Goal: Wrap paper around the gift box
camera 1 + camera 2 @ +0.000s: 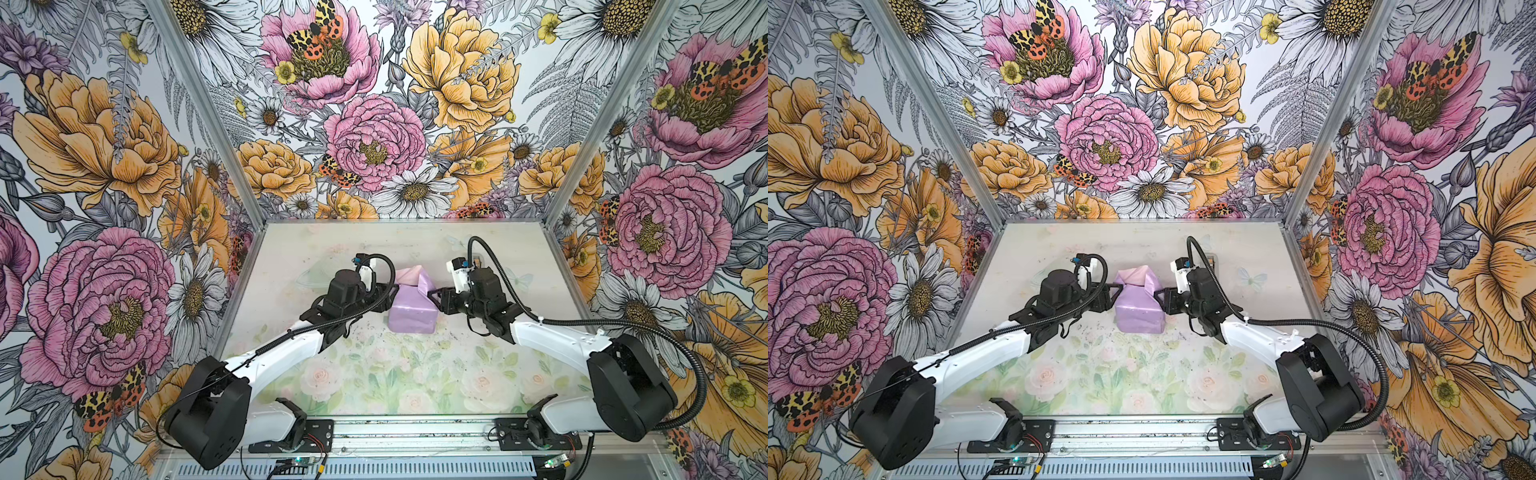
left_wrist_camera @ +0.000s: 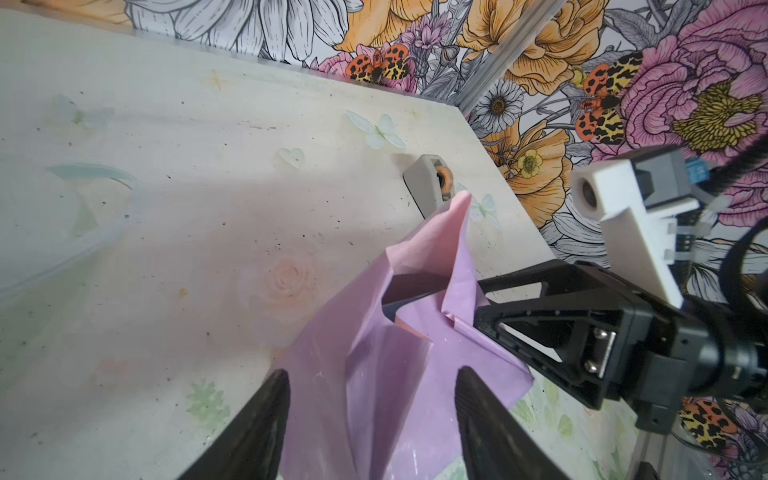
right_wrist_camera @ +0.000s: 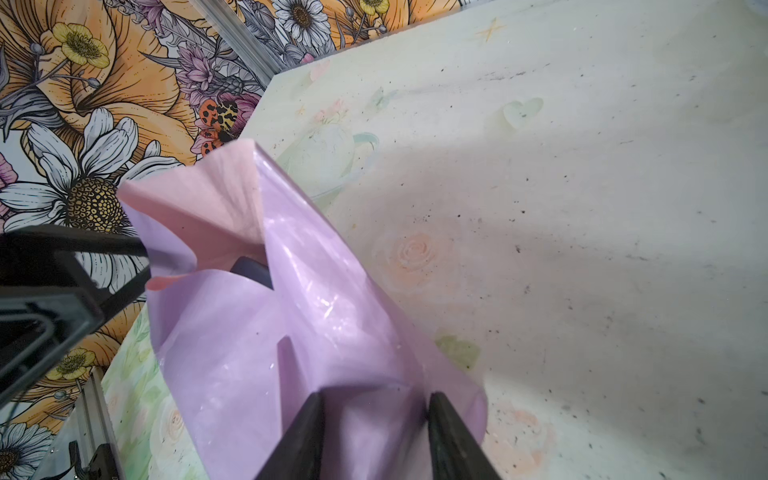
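One paper (image 1: 412, 316) wrap runs front-to-back over gift box (image 3: 252, 268), open end rearward.

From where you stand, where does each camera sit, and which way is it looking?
Top views: twin eyes of one head above the arms' bases, looking down at the table; both arms flank the paper.
Left wrist: on the left arm, looking along the left end effector across the paper to the right end effector.
Right wrist: on the right arm, looking the opposite way; both end effectors and a corner of the gift box show.
Shared: both wrist views see the paper's raised pink flap from opposite sides.
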`<state>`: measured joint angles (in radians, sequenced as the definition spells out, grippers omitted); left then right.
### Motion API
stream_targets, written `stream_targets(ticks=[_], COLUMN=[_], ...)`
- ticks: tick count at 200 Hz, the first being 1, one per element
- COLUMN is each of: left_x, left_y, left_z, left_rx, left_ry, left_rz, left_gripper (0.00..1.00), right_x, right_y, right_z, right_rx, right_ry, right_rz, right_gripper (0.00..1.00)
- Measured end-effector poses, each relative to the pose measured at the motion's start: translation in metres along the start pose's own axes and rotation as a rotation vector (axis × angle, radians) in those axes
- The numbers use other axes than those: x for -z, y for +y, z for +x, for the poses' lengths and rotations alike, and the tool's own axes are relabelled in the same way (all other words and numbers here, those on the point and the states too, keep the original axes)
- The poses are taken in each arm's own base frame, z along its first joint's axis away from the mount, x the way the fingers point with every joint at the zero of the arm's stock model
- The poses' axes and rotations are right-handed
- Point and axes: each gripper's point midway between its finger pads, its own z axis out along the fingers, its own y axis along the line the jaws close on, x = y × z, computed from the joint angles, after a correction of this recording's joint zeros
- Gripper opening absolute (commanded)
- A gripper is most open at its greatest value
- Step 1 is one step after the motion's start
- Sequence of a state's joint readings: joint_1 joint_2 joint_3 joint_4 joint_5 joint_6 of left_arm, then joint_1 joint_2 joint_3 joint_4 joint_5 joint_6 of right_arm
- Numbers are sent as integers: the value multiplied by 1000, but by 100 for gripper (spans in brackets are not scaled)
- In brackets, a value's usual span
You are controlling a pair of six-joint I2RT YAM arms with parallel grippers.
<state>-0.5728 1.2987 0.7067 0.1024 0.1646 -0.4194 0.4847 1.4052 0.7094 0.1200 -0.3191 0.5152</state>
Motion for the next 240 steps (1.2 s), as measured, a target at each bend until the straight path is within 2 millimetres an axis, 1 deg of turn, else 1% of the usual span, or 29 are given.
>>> stream_targets(ticks=[15,39,65,93,118,148,161,182,211,240], left_x=[-5,-12,-14,-14,-14,-13,-12,-14,-19,-19], left_y=[5,15,24,27,31,34,35,33,24,14], left_z=[7,18,24,19,16,11,10,7,5,2], left_rx=[4,13,20,35,41,41,41,39,24,4], left_ry=[23,57,73,58,48,36,32,28,31,21], left_rz=[-12,-52,-90,-113,-138,-169,-179,-179,-164,-153], left_gripper=[63,57,51,43,34,31,28,20,18,13], right_x=[0,0,1,2,3,4,5,5,6,6], right_y=[0,0,0,0,0,0,0,0,0,0], right_z=[0,0,1,2,3,3,4,3,4,4], right_rx=[0,0,0,2,2,1,1,2,1,1], right_ry=[0,-1,-1,-5,-5,-3,-3,-5,-5,-5], right_rz=[0,0,0,-2,-1,0,0,2,2,2], right_gripper=[42,42,42,42,42,42,42,42,42,42])
